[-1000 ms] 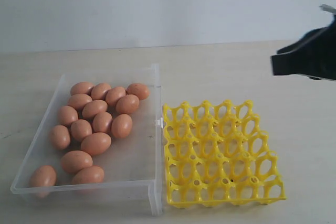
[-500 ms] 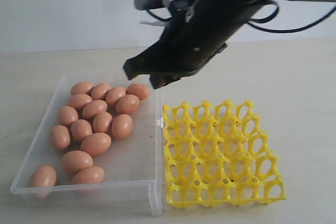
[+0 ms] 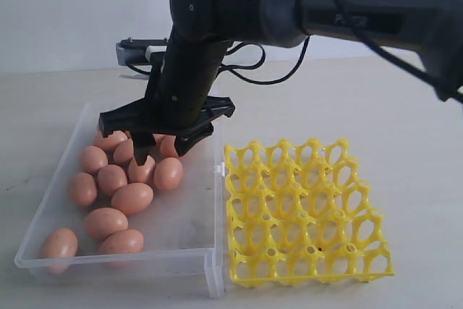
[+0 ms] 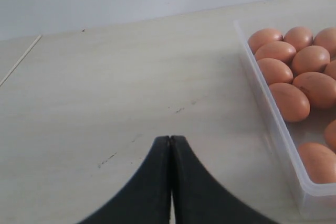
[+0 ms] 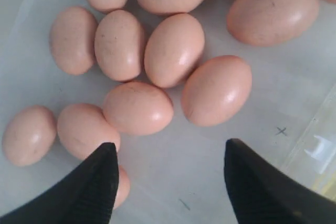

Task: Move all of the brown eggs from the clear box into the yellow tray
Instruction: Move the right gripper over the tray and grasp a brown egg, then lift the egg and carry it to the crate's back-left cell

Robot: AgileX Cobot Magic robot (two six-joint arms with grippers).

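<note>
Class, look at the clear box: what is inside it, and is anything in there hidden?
Brown eggs lie loose inside the clear box, the near ones in full view. The open right gripper hangs over the far end and covers some eggs, so the exterior view allows no full count.

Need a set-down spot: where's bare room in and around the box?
Inside the clear box: a bare floor strip between the brown eggs and the wall facing the yellow tray. Every tray cup is empty. The table is bare behind and right of the tray. Crowded: the box's left side, thickest at the far end under the open right gripper.
</note>
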